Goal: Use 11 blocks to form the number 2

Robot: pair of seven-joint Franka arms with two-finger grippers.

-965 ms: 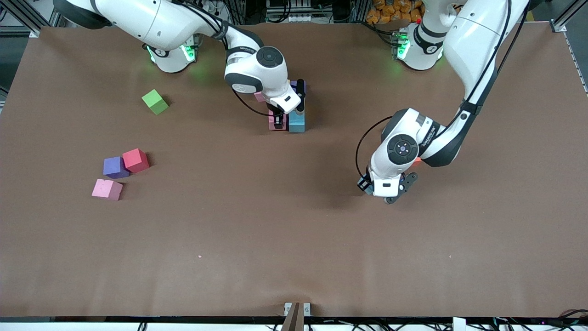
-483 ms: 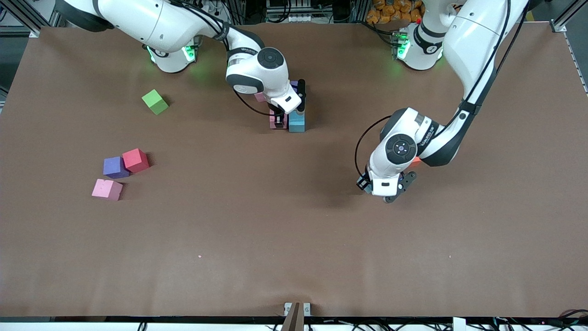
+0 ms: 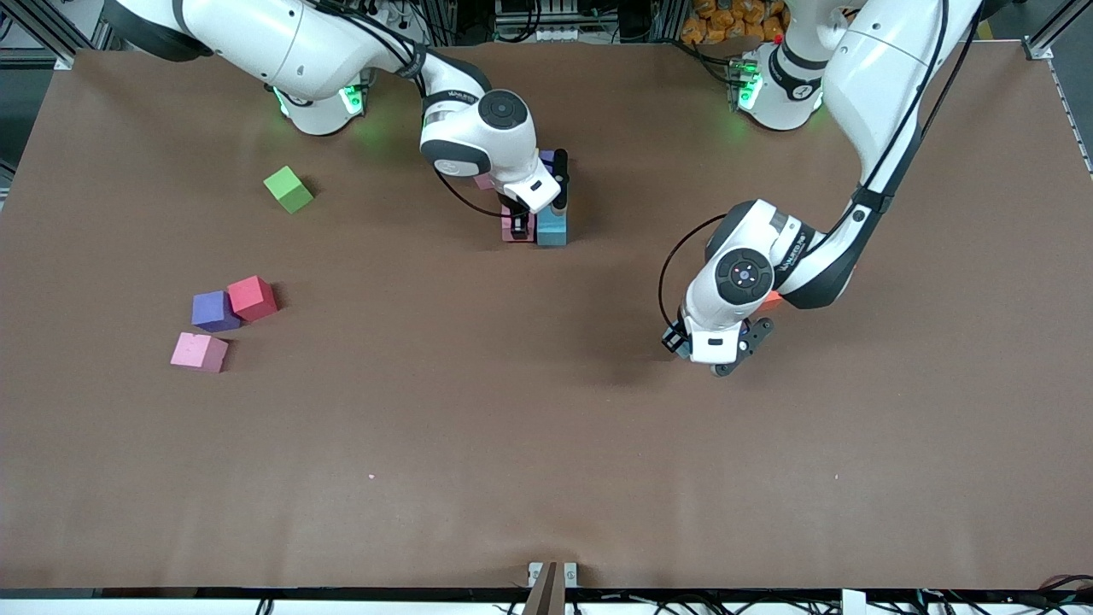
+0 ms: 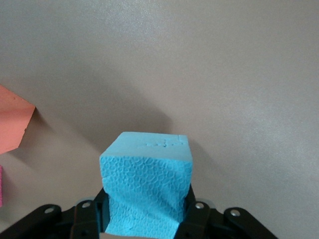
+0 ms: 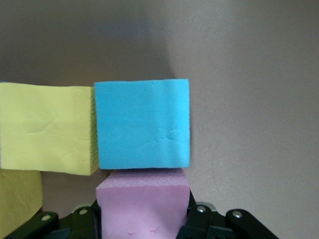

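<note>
The right claw [image 3: 518, 224] was clamped on a small matte pink foam cube [image 5: 143, 201], low at the partly built number 2 [image 3: 542, 213] in the middle of the brown surface [image 3: 478, 427]. In the right wrist view, a light blue foam cube [image 5: 142, 123] sat directly ahead of the held pink cube, touching it, and a yellow foam cube [image 5: 47, 128] sat flush beside the blue one. A second yellow cube [image 5: 19, 196] showed at the edge of that view, next to the claw. From the front, most of the figure was hidden under the right arm's wrist; only a blue cube and slivers of pink and purple showed around it.

The left claw [image 3: 683, 346] was closed on another light blue textured foam cube [image 4: 147, 186], held over bare surface toward the left arm's end. An orange-red foam cube [image 4: 14, 125] lay on the surface close beside this claw; in the front view only a sliver of it showed under the arm.

Well away from both claws, toward the right arm's end, lay 4 loose cubes: a green foam cube [image 3: 288, 189] by itself, and a red foam cube [image 3: 252, 297] touching a purple foam cube [image 3: 213, 311], with a pink foam cube [image 3: 199, 351] just beside those 2, nearest the front camera.
</note>
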